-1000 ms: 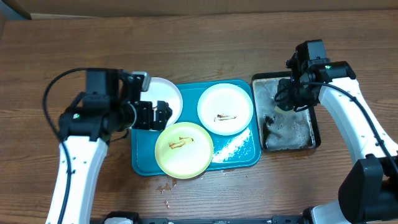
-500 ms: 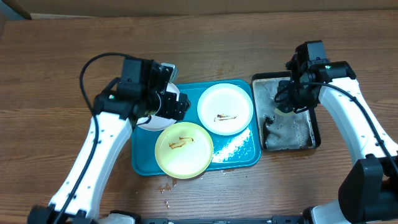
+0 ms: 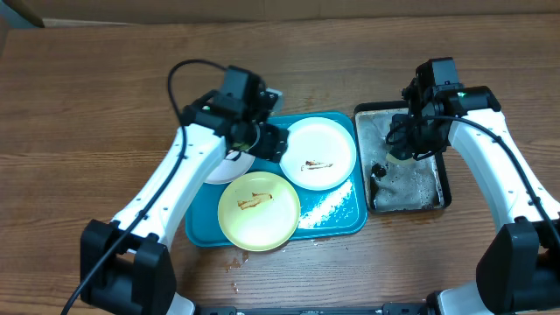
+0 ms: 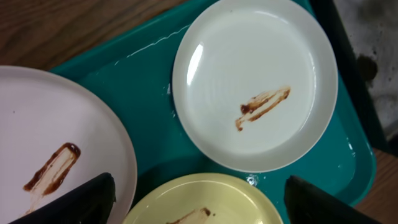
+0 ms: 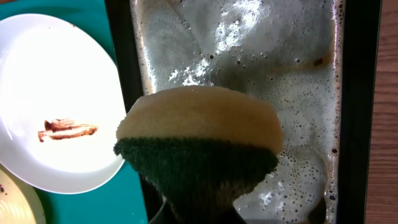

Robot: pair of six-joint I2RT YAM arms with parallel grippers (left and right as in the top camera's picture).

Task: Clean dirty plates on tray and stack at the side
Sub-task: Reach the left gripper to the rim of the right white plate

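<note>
Hovering above the tray's [image 3: 337,217] back edge, the left gripper [image 3: 269,140] is holding its fingers [image 4: 68,202] wide apart with nothing between them, probably lining up to steady or lift a plate. All three plates are lying on the tray, each carrying a brown smear [image 4: 264,106]: the right plate [image 3: 317,153] at the back-right corner, the yellow plate [image 3: 258,210] at the front edge, the left plate [image 3: 219,168] at the back-left corner, partly hidden under the arm. None is sitting on the worktop [image 3: 87,70] at the side, so stacking is not yet begun. The right gripper [image 3: 401,144] is clamping a sponge [image 5: 199,143] over the black tray's [image 3: 411,191] middle, above the foamy water, likely so that drips are falling there rather than on the worktop, and just beside the right plate it seems about to scrub.
</note>
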